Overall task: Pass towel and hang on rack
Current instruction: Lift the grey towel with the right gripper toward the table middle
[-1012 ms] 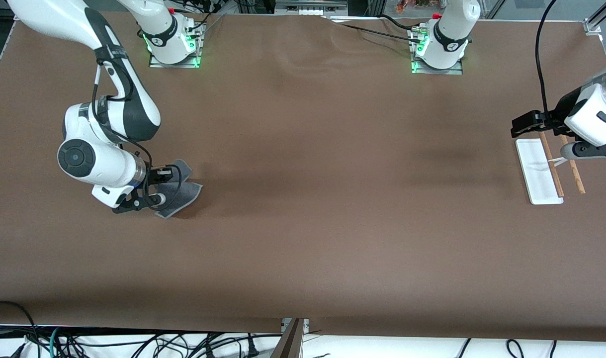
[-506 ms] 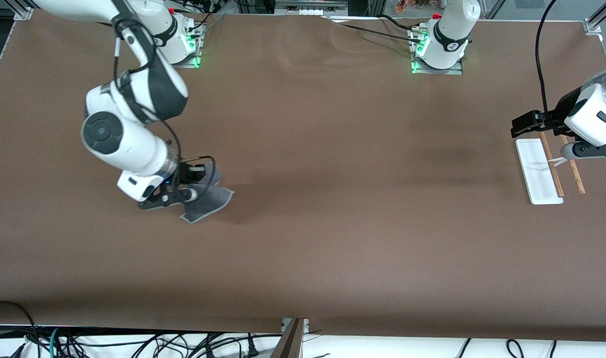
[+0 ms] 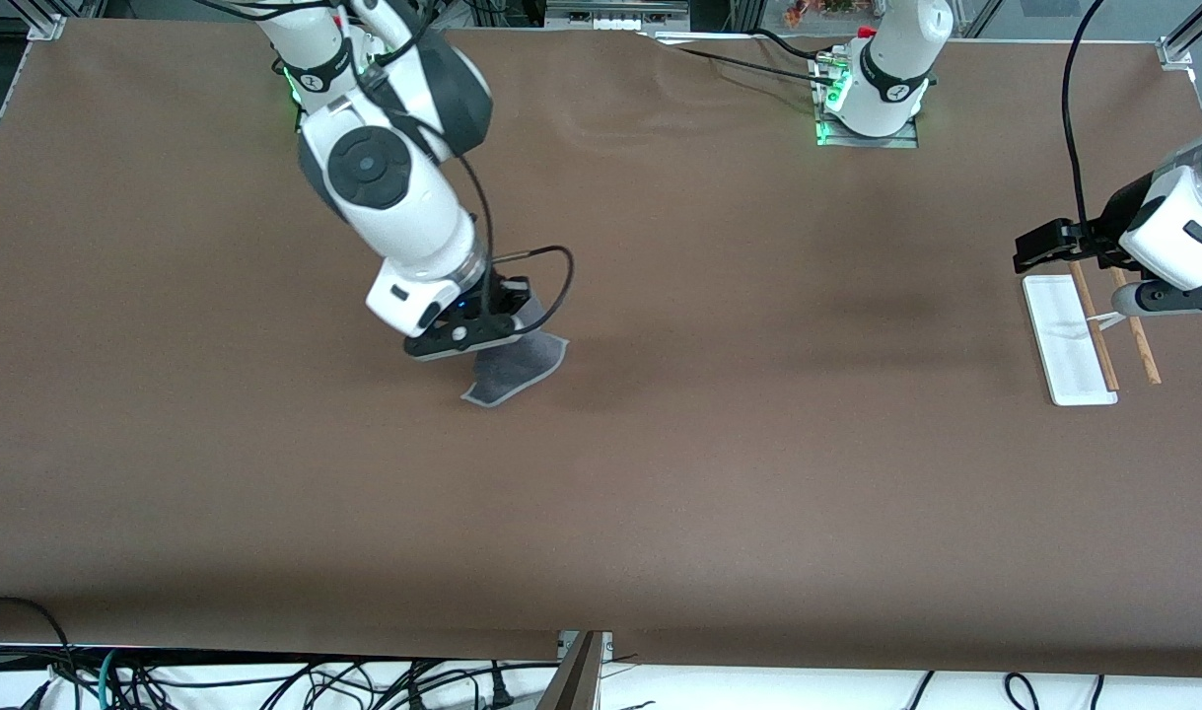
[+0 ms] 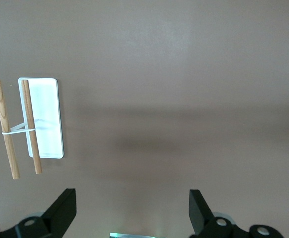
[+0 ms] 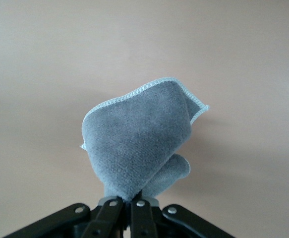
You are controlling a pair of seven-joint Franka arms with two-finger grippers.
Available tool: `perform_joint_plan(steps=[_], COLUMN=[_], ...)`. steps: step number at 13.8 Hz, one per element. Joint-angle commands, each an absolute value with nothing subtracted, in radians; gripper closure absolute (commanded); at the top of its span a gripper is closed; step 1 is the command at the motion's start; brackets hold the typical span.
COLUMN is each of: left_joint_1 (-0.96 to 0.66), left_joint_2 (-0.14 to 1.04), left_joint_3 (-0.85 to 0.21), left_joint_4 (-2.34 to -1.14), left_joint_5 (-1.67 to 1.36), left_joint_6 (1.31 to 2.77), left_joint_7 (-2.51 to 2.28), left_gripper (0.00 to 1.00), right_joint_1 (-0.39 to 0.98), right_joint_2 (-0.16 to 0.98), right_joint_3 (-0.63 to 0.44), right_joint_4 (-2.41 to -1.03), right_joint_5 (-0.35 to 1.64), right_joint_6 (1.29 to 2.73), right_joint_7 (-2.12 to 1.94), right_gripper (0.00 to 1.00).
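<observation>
The right gripper [image 3: 482, 330] is up over the table [image 3: 660, 473], toward the right arm's end, clamping the towel [image 3: 514, 365], which hangs from it at about 5 o'clock. The rack [image 3: 1069, 340] stands at the left arm's end, its 2 rods [image 3: 1094, 325] above its base. The left gripper [image 3: 1039, 247] waits, fingers apart, over the rack at 12 o'clock.

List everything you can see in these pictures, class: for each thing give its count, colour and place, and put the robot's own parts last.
towel: one, dark grey with a light stitched border, hanging from the right gripper above the table.
rack: one, white base with two brown wooden rods, on the table toward the left arm's end.
table: one, brown, under everything.
cables: several, dark, below the table edge nearest the front camera.
right gripper: one, black, shut on the towel over the table.
left gripper: one, black, open, waiting over the table beside the rack.
</observation>
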State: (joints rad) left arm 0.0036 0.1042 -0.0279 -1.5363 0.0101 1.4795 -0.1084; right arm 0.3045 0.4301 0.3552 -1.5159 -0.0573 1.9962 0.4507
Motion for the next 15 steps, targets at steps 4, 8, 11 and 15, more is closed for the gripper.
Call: perform_joint_plan(steps=[4, 8, 11, 15], left_joint_1=[0.006, -0.001, -0.043, -0.061], left_joint_2=[0.120, 0.123, 0.246, 0.319], left_joint_3=[-0.025, -0.026, -0.025, -0.025], left_joint_4=[-1.506, -1.505, -1.496, -1.427], left_joint_5=[-0.012, -0.012, -0.009, -0.006], left_joint_6=[1.462, 1.466, 1.456, 1.397], left_joint_7=[-0.100, -0.085, -0.092, -0.089], left_gripper=[0.00, 0.00, 0.00, 0.00], right_joint_1=[0.409, 0.443, 0.463, 0.485], right_joint_2=[0.463, 0.492, 0.503, 0.503], right_joint_3=[0.350, 0.350, 0.350, 0.350], right_joint_4=[-1.442, -1.401, -1.396, -1.394], right_joint_5=[-0.049, -0.049, -0.049, -0.049], right_joint_6=[1.991, 2.025, 2.025, 2.026], right_joint_7=[0.570, 0.566, 0.574, 0.629], right_gripper=[1.00, 1.00, 1.00, 1.00])
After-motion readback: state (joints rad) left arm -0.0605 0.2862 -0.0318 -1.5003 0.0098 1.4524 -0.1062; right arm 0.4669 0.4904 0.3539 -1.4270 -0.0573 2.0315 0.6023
